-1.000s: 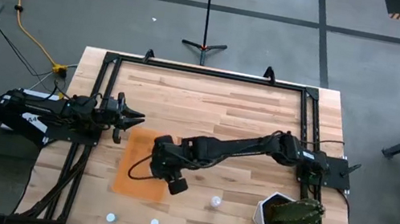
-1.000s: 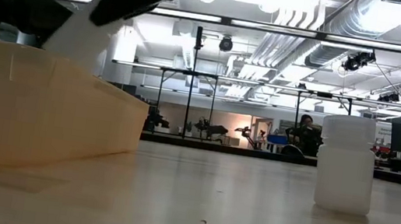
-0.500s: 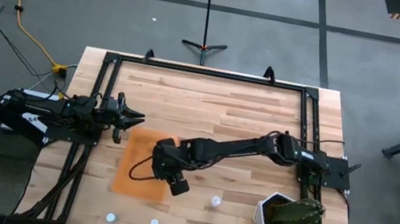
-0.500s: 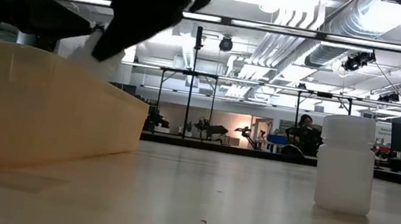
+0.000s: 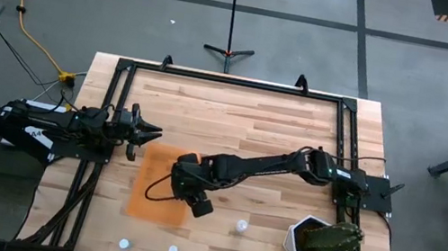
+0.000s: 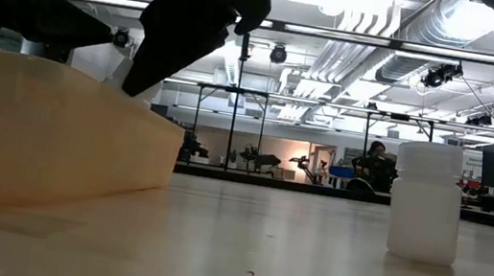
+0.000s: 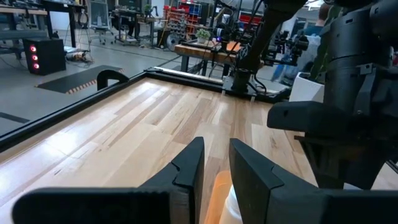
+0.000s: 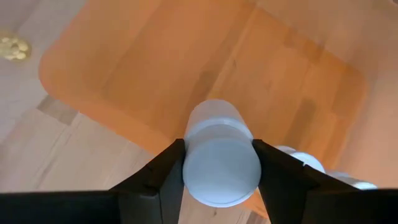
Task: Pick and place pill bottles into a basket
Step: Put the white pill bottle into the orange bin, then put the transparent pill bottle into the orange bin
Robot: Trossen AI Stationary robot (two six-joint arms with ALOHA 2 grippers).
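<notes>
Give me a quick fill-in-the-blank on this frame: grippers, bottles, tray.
1. The right gripper is shut on a white pill ___.
2. It holds that bottle above the ___ tray.
3. In the high view, ___ bottles stand on the bare table outside the tray.
4. The white hexagonal pot holds a green ___.

Missing words: bottle; orange; three; plant

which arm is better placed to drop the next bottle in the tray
The right. Its hand is shut on a bottle directly above the orange tray, so it likely only needs to lower and release. The left hand waits at the tray's far-left corner, holding nothing.
</notes>
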